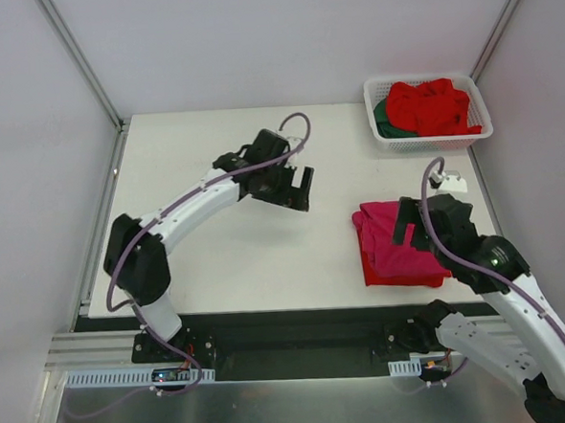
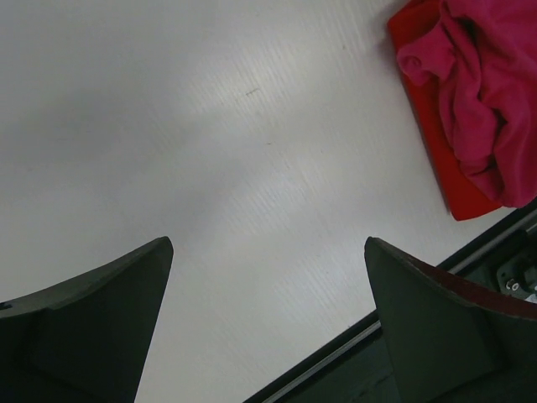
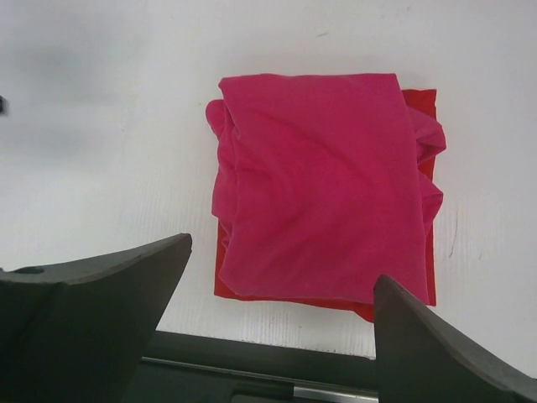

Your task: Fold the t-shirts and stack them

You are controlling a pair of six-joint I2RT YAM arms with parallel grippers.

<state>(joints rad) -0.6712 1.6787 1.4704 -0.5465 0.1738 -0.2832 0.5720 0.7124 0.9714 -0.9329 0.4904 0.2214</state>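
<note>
A folded magenta-pink t-shirt (image 3: 319, 185) lies on top of a folded bright red t-shirt (image 3: 225, 287) near the table's front right. The same magenta-pink t-shirt (image 1: 392, 248) and the red t-shirt's edge (image 1: 366, 262) also show from above. My right gripper (image 3: 284, 260) hovers open just above the stack's near edge and holds nothing; from above, the right gripper (image 1: 405, 225) is over the pile. Over bare table at the centre, my left gripper (image 1: 303, 189) is open and empty. In the left wrist view, the left gripper (image 2: 268, 243) has the stack (image 2: 478, 92) at the upper right.
A white slotted basket (image 1: 432, 142) stands at the back right corner. It holds a crumpled red t-shirt (image 1: 434, 106) over a dark green t-shirt (image 1: 382, 119). Grey walls enclose the table on three sides. A black rail (image 3: 252, 357) runs along the front edge.
</note>
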